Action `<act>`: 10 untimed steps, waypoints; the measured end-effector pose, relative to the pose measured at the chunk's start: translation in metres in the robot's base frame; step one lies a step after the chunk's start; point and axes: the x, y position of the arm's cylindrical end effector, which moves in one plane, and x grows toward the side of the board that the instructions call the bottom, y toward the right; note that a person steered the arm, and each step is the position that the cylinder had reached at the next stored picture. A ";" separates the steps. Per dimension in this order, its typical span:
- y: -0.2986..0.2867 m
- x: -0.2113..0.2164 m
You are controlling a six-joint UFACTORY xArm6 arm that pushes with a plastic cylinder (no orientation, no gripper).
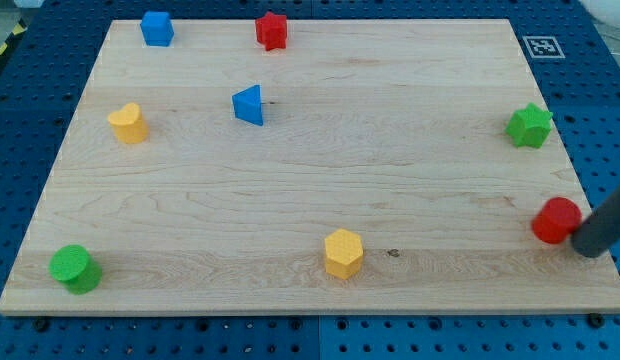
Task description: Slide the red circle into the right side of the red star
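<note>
The red circle sits near the board's right edge, low in the view. The red star stands at the board's top edge, left of centre, far from the circle. My rod comes in from the view's right; my tip rests just to the right of and slightly below the red circle, touching or almost touching it.
A green star stands at the right edge above the circle. A yellow hexagon is at bottom centre, a blue triangle and a yellow heart-like block at upper left, a blue cube at top left, a green circle at bottom left.
</note>
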 end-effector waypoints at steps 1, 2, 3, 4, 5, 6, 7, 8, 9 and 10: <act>-0.037 -0.025; -0.042 -0.048; -0.042 -0.075; -0.046 -0.104; -0.073 -0.131; -0.106 -0.144; -0.127 -0.140; -0.162 -0.144; -0.194 -0.161; -0.225 -0.187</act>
